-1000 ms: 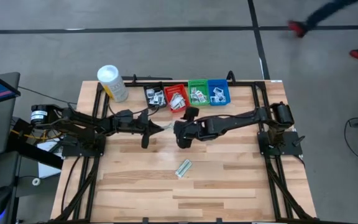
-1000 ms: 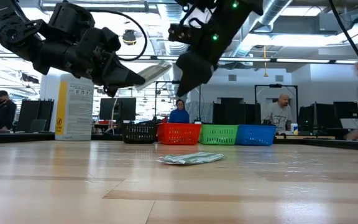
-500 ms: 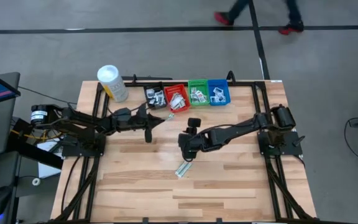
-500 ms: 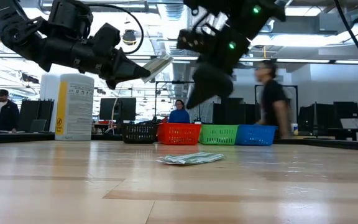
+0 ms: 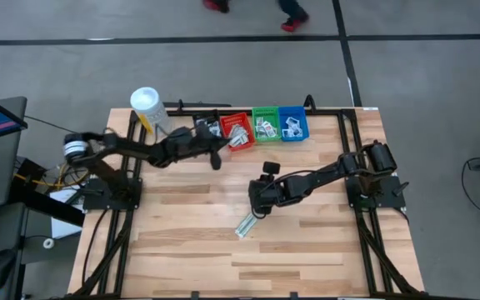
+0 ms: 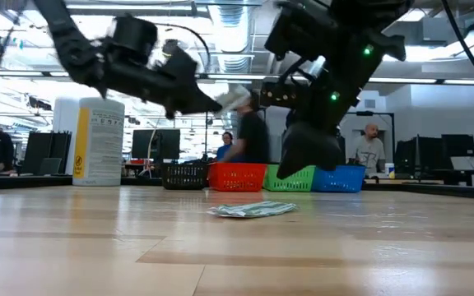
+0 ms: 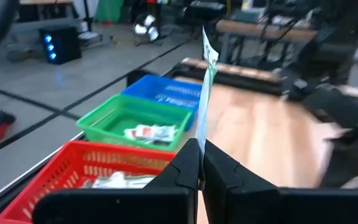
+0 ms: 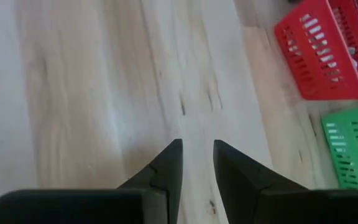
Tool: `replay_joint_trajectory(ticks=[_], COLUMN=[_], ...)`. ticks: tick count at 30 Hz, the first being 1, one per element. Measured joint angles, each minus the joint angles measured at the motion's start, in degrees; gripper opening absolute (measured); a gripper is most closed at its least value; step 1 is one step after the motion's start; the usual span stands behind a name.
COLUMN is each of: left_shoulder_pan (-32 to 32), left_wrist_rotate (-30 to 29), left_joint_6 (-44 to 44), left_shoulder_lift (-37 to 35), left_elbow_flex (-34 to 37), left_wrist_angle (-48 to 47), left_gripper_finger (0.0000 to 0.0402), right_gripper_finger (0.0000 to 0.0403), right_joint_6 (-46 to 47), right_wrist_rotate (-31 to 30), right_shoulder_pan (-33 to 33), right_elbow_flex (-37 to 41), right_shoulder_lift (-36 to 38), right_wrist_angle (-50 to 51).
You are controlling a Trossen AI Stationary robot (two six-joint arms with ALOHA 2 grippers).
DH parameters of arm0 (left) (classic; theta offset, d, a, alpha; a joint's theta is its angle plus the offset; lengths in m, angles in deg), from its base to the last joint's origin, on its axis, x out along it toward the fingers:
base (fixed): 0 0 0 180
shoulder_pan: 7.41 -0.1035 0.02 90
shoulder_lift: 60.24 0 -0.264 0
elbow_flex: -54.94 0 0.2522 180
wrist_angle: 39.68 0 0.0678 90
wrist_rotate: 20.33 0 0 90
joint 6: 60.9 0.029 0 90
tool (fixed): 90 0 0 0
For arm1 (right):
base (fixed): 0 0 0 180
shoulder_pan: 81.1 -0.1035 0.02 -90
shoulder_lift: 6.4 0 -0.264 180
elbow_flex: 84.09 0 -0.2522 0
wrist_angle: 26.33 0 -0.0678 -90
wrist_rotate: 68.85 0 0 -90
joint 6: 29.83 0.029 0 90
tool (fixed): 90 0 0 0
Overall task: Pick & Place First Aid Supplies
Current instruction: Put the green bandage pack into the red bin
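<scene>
My left gripper (image 5: 217, 157) hovers next to the red bin (image 5: 237, 132), shut on a pale-green wrapped strip (image 7: 205, 81) that shows edge-on in the left wrist view. Another pale-green packet (image 5: 246, 225) lies flat on the wooden table near its middle, also seen in the low view (image 6: 253, 210). My right gripper (image 5: 257, 205) hangs just above and close beside that packet. Its fingers (image 8: 166, 163) point down at bare wood, open a small way, with nothing between them. My left gripper pinches one end of the strip (image 7: 200, 138) between its two fingertips. The rest of the strip sticks out past the fingertips, edge-on to the wrist camera. The fingers reach from the table's left toward the bins. The strip (image 6: 235, 98) is lifted clear, high above the table.
Black (image 5: 207, 127), red, green (image 5: 265, 123) and blue (image 5: 292, 122) bins holding packets stand in a row at the far edge. A white canister (image 5: 151, 111) stands at the far left. A person (image 6: 253, 140) walks behind the table. Bare wood lies toward the near edge.
My left gripper has carried the strip toward the far edge and the right, up to the red bin, and stayed shut on it. My right gripper has gone toward the near edge and down, ending just above the packet on the table, which has not moved.
</scene>
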Motion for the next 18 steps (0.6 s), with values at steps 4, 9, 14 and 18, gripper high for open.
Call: replay_joint_trajectory(ticks=[4,9,14,18], left_shoulder_pan=[-2.7,-6.1,-8.0,-8.2], left_wrist_rotate=[0.0,-1.6,-1.8,-1.7], left_joint_6=[0.5,0.0,-1.1,-1.1], left_shoulder_lift=[8.3,16.3,18.6,18.6], left_elbow_flex=[-5.8,-11.0,-11.8,-11.8], left_wrist_angle=[0.0,-0.3,-0.7,-0.5], left_gripper_finger=[0.0008,0.0006,0.0011,0.0025], right_gripper_finger=[0.0084,0.0084,0.0084,0.0084], right_joint_6=[1.3,0.9,0.8,0.7], right_wrist_rotate=[0.0,0.1,0.0,0.0], right_shoulder_pan=[0.0,-1.0,-1.6,-1.5], right_elbow_flex=[0.4,0.4,0.4,0.4], right_shoulder_lift=[0.0,0.0,0.0,0.0], right_wrist_angle=[-0.5,-2.3,-2.2,-2.7])
